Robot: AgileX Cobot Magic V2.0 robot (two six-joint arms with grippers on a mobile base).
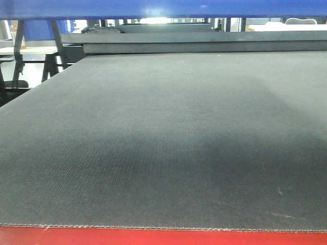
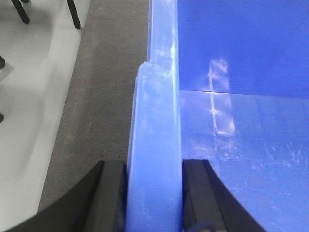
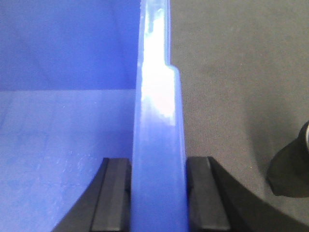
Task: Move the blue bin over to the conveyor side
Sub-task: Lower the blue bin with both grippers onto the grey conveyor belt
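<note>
Nearest the front camera, one red strip runs along the edge of the single conveyor belt, cut off by the frame's bottom. The dark grey woven belt stretches away to a dark frame at its far end. A glossy blue band crosses the top of this view, with only its lower edge in frame. In the wrist views there are two hands and one blue bin. The left hand pinches the bin's thick rim between two black fingers, with their tips in frame. The right hand grips the opposite rim the same way. The belt lies just outside each gripped wall, so the bin is over the belt. The bin's base is hidden, so I cannot tell whether it rests there or hangs above. A dark rounded shape at the right wrist view's edge is cut off. Beyond the belt, the left wrist view shows pale floor and two dark legs.
</note>
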